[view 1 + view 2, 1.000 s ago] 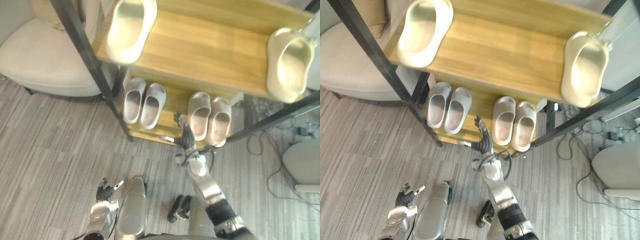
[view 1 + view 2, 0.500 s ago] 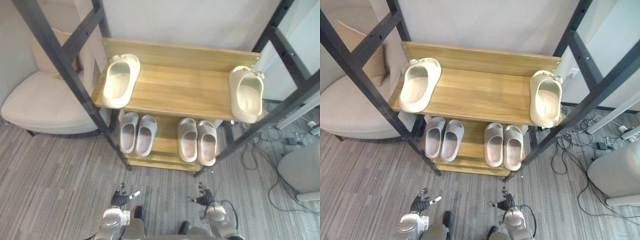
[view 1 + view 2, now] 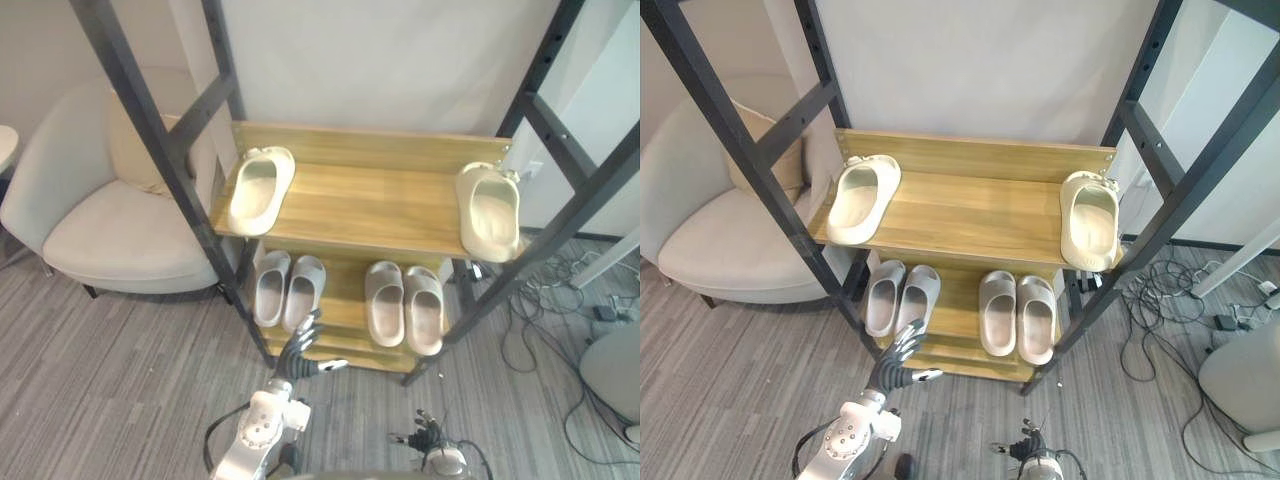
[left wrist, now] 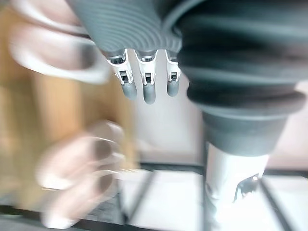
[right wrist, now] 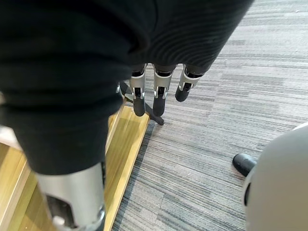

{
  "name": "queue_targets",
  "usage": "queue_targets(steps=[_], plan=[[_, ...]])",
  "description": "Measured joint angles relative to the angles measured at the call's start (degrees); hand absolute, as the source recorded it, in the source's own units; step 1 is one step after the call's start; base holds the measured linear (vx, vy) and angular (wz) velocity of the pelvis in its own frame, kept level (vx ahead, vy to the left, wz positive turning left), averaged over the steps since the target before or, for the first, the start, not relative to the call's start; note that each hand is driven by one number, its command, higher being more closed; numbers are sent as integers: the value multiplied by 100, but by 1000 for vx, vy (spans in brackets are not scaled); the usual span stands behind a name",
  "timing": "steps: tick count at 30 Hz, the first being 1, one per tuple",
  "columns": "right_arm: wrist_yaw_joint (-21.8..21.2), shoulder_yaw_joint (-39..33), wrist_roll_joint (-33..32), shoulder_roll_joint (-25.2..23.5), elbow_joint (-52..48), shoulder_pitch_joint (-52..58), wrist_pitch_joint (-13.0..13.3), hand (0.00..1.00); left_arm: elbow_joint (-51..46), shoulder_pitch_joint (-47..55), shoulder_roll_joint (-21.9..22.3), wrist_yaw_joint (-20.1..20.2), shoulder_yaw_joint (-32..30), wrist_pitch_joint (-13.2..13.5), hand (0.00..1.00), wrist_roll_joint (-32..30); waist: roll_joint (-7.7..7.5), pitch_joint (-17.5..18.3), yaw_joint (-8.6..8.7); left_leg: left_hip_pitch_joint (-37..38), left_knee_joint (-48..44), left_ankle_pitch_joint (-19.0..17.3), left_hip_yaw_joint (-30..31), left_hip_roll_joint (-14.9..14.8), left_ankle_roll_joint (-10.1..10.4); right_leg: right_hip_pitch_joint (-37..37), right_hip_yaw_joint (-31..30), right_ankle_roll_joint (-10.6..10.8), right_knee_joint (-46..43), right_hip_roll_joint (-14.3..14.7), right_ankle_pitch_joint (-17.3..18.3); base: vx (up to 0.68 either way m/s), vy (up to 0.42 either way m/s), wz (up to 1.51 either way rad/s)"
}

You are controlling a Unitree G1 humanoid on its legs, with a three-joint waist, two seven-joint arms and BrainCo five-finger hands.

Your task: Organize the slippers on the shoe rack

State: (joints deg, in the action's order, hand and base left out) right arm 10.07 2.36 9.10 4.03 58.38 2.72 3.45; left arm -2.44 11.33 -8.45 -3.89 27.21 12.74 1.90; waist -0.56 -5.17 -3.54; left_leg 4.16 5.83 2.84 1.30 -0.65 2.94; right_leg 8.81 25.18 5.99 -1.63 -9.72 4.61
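i stood facing the shoe rack (image 3: 370, 140), a black metal frame with wooden boards. on its upper shelf (image 3: 370, 205) lay two single slippers, well apart: the left cream slipper (image 3: 262, 190) at the left end and the right cream slipper (image 3: 489, 210) at the right end, both with toes pointing to the wall. on the lower shelf (image 3: 345, 312) the grey pair (image 3: 288, 290) sat side by side at the left, and the beige pair (image 3: 404, 303) sat side by side at the right, with a bare strip of wood between the two pairs.

my left hand (image 3: 300, 348) was raised in front of the lower shelf, just below the grey pair, its fingers (image 4: 144, 85) straight and spread, the thumb out to the side, holding nothing. i could not tell whether it touched the shelf's front edge. my right hand (image 3: 428, 438) hung low over the carpet floor (image 3: 120, 380), its fingers (image 5: 158, 101) relaxed and loosely straight, empty, near the rack's bottom board. a pale armchair (image 3: 110, 230) with a cushion (image 3: 130, 150) stood just left of the rack.
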Motion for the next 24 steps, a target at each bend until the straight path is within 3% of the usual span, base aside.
queue_targets(steps=[7,14,20,24], plan=[[-9,230,1,20,10,12,3,0,-1092,-581,-242,-215,-134,210,0,43,21,42,6,63,4,0,32,-7,0,125,33,-49,111,41,-33,5,-6,3],[-119,340,13,92,117,-2,8,0,-1215,-1414,-256,-761,-750,275,0,-120,-23,62,5,179,9,-4,-67,-62,5,205,-118,-53,84,73,-41,-15,-6,-8],[-247,340,124,129,94,-42,5,0,-637,-2156,-522,-1134,-1472,268,0,-570,-73,83,20,195,14,4,-179,-109,17,126,-239,-111,117,128,-74,-19,-11,-10],[-324,339,216,127,22,-42,2,0,156,-2653,-1005,-1380,-2092,53,0,-722,-146,38,25,188,15,-12,-269,-143,39,121,-333,-158,262,183,-134,-2,-12,-14]])
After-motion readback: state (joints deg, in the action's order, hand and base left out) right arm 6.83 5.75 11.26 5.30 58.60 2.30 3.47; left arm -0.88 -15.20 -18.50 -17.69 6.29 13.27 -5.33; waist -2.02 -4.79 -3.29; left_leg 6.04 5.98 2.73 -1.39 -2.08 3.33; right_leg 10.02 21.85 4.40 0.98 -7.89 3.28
